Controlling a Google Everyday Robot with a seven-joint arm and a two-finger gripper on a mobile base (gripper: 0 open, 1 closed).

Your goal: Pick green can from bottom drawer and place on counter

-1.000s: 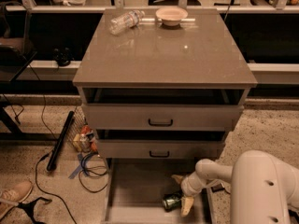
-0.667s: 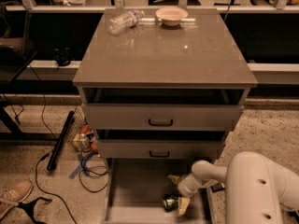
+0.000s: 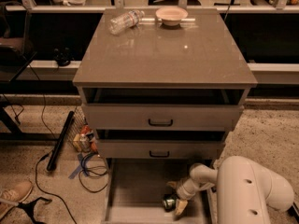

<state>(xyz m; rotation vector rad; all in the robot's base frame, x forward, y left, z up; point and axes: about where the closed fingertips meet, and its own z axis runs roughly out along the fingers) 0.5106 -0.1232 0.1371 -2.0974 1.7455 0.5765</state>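
Observation:
The green can (image 3: 168, 202) lies on its side near the front right of the open bottom drawer (image 3: 135, 185). My gripper (image 3: 174, 196) reaches down into that drawer from the right, on the white arm (image 3: 247, 190). Its fingers are spread, one pale fingertip (image 3: 173, 185) behind the can and the other (image 3: 181, 208) in front of it to the right. The can sits low between them, on the drawer floor. The counter (image 3: 163, 55) is the glossy grey-beige top of the cabinet, above.
A clear plastic bottle (image 3: 125, 20) and a pale bowl (image 3: 171, 15) sit at the counter's back edge. The two upper drawers (image 3: 160, 119) stand slightly open above my arm. Cables (image 3: 88, 168), small items (image 3: 83, 141), a black bar (image 3: 60, 141) and a shoe (image 3: 14, 196) lie on the floor to the left.
My gripper has moved a little left and lower in the drawer, closing in around the can. The can has not moved.

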